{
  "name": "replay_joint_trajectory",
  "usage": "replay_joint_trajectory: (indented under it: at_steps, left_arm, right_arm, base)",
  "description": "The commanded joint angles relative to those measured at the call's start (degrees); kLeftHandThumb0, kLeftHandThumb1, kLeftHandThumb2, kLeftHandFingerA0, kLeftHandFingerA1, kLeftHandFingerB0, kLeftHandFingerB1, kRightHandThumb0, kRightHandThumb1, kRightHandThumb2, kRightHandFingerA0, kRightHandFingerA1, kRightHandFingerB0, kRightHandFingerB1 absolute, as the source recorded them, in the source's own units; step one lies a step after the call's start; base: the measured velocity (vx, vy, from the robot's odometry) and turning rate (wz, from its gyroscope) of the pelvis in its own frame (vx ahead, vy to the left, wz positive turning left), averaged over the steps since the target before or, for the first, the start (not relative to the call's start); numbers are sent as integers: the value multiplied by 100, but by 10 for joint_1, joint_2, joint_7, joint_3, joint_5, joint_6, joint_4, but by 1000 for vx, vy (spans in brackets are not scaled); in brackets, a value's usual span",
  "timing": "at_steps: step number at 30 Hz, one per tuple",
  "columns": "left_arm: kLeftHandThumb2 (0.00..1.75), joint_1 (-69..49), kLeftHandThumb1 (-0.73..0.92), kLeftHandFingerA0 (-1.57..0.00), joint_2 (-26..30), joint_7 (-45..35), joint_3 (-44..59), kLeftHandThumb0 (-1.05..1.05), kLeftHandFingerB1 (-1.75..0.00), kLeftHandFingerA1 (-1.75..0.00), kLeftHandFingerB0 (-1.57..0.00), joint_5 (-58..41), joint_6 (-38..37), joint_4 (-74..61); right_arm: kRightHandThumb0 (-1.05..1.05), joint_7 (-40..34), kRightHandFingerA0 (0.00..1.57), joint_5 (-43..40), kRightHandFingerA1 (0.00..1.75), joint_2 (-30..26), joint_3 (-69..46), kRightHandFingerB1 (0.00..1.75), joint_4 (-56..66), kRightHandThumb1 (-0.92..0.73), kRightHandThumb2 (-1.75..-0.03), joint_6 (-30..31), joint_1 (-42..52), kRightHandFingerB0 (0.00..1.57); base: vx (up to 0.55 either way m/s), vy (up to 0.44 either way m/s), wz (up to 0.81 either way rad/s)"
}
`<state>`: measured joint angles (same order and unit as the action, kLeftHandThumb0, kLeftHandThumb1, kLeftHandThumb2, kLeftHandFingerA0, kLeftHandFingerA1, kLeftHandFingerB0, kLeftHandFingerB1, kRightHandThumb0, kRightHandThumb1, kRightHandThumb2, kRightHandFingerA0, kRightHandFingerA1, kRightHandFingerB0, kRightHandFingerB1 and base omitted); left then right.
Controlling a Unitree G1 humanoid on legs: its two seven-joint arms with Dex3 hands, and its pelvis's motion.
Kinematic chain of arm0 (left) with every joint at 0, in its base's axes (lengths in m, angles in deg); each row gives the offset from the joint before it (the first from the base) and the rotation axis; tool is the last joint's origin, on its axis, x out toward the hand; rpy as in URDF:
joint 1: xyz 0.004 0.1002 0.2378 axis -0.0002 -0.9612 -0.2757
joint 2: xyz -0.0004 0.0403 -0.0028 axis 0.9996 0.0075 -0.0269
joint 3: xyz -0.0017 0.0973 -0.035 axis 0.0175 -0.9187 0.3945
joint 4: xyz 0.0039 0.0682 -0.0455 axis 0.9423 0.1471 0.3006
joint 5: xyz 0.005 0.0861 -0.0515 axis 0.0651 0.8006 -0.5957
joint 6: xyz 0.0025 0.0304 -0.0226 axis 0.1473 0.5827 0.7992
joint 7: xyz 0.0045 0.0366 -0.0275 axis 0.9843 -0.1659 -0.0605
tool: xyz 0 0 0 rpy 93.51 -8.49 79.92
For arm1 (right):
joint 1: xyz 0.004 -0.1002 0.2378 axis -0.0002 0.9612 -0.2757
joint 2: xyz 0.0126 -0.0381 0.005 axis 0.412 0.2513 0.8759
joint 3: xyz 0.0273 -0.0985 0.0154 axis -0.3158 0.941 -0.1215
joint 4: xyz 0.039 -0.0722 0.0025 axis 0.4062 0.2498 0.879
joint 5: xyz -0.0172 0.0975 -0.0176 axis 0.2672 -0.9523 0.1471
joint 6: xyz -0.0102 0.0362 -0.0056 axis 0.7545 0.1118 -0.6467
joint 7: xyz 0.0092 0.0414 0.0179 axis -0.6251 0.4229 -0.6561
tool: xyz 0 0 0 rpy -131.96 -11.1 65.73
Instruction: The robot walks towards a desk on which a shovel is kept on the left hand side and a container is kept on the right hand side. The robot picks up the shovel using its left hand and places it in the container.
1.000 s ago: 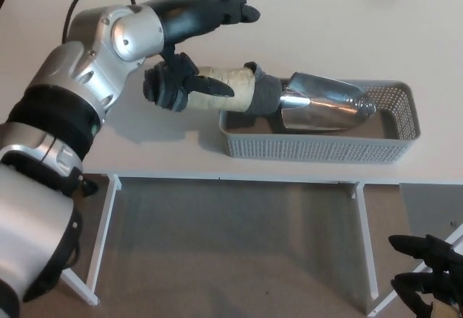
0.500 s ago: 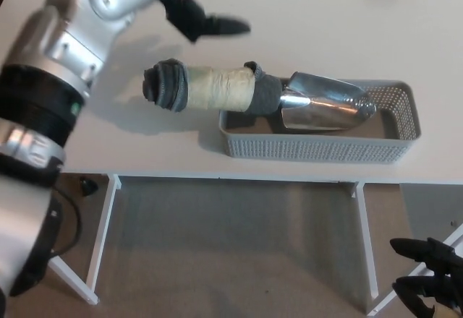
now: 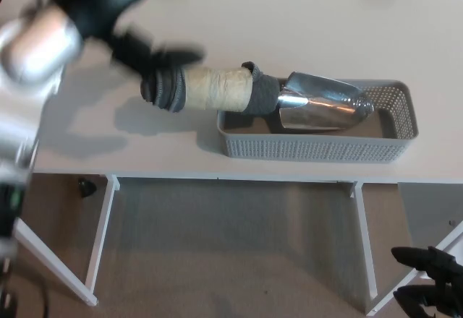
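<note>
The shovel [image 3: 217,90] has a tan handle with grey ends and a shiny metal scoop. Its scoop [image 3: 325,105] lies inside the grey mesh container [image 3: 318,148] at the table's right, and the handle sticks out over the container's left rim onto the table. My left hand [image 3: 148,54] is blurred, raised above and left of the handle's end, open and apart from the shovel. My right hand [image 3: 430,293] hangs low at the bottom right, below the table level, its black fingers spread a little.
The white table [image 3: 304,29] spans the view, its front edge running above white legs [image 3: 101,238] and a beige floor. My silver left forearm [image 3: 32,58] crosses the table's left end.
My left hand let go of the shovel handle, rose, and swung away to the left. The shovel stays put, scoop in the container. The view has shifted slightly.
</note>
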<state>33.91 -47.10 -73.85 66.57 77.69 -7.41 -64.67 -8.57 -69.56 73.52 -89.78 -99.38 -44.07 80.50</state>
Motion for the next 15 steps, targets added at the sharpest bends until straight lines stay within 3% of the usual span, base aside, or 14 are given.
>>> replay_joint_trajectory:
  at_steps: [1, 3, 4, 10, 12, 15]
  left_arm:
    - [61, -875, 64, -21, -25, -435, 417, -85, -29, -30, -26, -630, -13, -461]
    - [61, -902, 64, -31, -36, -551, 425, -86, -30, -33, -29, -642, -5, -348]
    - [92, -912, 52, -28, -27, -582, 442, -85, -43, -44, -30, -643, 15, -327]
    - [92, -948, 50, -32, 59, -640, 429, -82, -45, -47, -36, -634, -33, -226]
    - [95, -957, 58, -37, 80, -640, 422, -98, -41, -44, -37, -606, -64, -203]
    - [93, -928, 49, -39, 107, -640, 389, -83, -44, -48, -38, -571, -93, -133]
  right_arm:
    - [-42, -6, 57, 6, 52, -15, -2, 43, -57, -71, -60, -40, 54, 41]
    - [-43, -4, 53, 4, 52, -17, -6, 43, -53, -71, -61, -38, 60, 40]
    - [-43, -3, 52, 4, 50, -18, -6, 43, -54, -71, -61, -39, 60, 39]
    - [-44, -4, 53, 5, 51, -22, -8, 43, -66, -71, -60, -52, 59, 40]
    - [-44, -8, 53, 6, 51, -19, -7, 43, -71, -71, -60, -60, 63, 40]
    - [-43, -12, 54, 9, 50, -19, -7, 43, -68, -71, -60, -63, 75, 41]
  base:
    - [0, 0, 0]
    - [0, 0, 0]
    - [0, 0, 0]
    - [0, 0, 0]
    - [0, 0, 0]
    - [0, 0, 2]
